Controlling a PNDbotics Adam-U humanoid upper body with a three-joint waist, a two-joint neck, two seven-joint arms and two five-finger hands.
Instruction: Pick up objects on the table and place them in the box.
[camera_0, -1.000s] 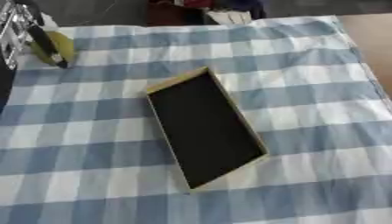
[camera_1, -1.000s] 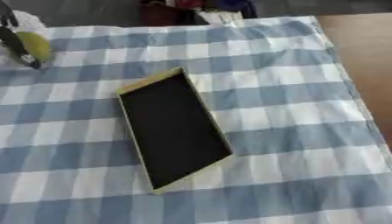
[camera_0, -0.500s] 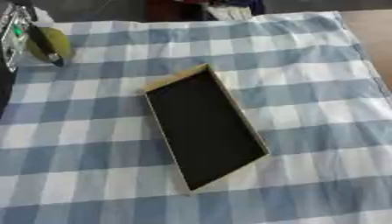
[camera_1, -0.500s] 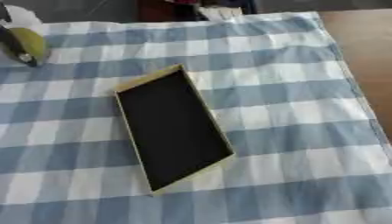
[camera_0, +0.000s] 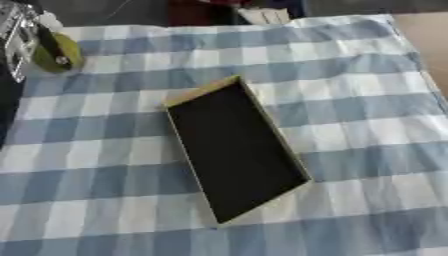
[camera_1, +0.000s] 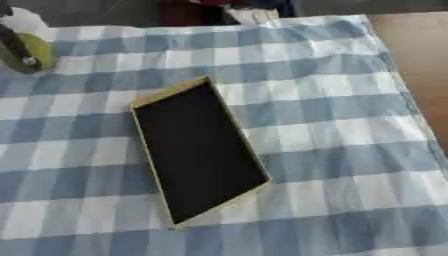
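Left hand (camera_0: 26, 37): clasped round a yellow-green object (camera_0: 58, 54), far left of box.
Box (camera_0: 234, 150): seen dark inside, on checked cloth (camera_0: 367, 115).
Right hand: not seen.

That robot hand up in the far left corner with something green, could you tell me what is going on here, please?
The robot's left hand is at the far left corner of the checked tablecloth, its fingers closed round a yellow-green rounded object. The shallow box, dark inside with a tan rim, lies in the middle of the cloth with nothing in it yet. The right hand shows in neither view.
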